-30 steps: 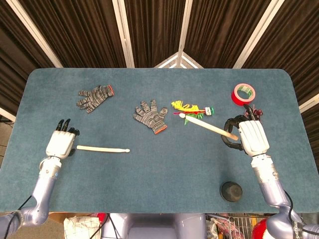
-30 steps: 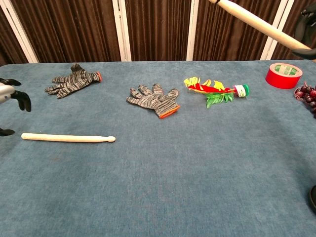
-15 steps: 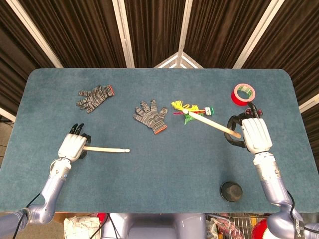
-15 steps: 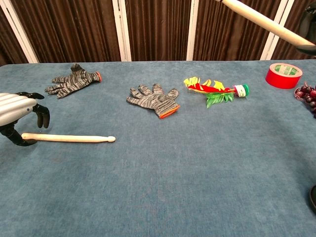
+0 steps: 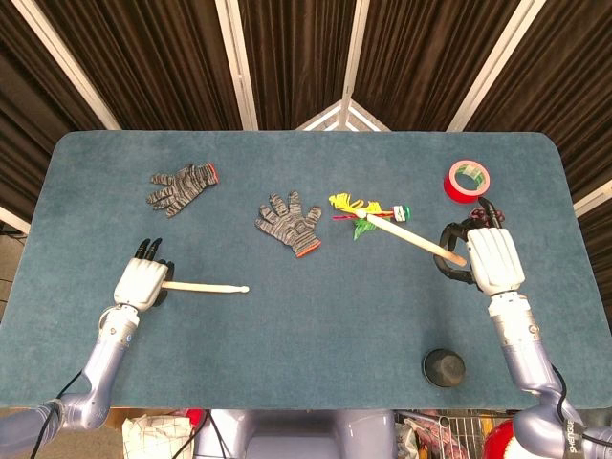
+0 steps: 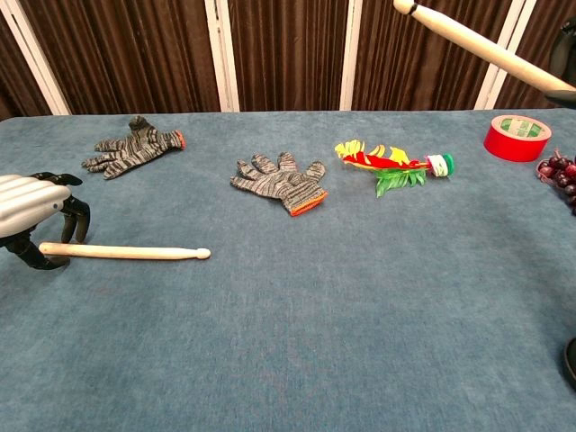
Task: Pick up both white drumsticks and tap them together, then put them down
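Note:
One white drumstick (image 5: 206, 286) (image 6: 126, 252) lies flat on the blue table at the left, tip pointing right. My left hand (image 5: 142, 284) (image 6: 31, 209) arches over its butt end, fingers on the far side and thumb on the near side, with a gap still showing around the stick. My right hand (image 5: 483, 258) (image 6: 567, 54) grips the second white drumstick (image 5: 411, 239) (image 6: 486, 49) by its butt and holds it above the table. Its tip points up and to the left, over the feather toy.
Two grey knit gloves (image 5: 182, 185) (image 5: 292, 224) lie at the back left and centre. A red, yellow and green feather toy (image 5: 368, 210) lies beside them. A red tape roll (image 5: 468, 180) and dark grapes (image 5: 490, 215) sit near my right hand. A black round object (image 5: 444, 366) sits at the front right.
My left hand has moved right from beside the lying drumstick and settled over its butt end. My right hand has shifted slightly back with its stick still raised.

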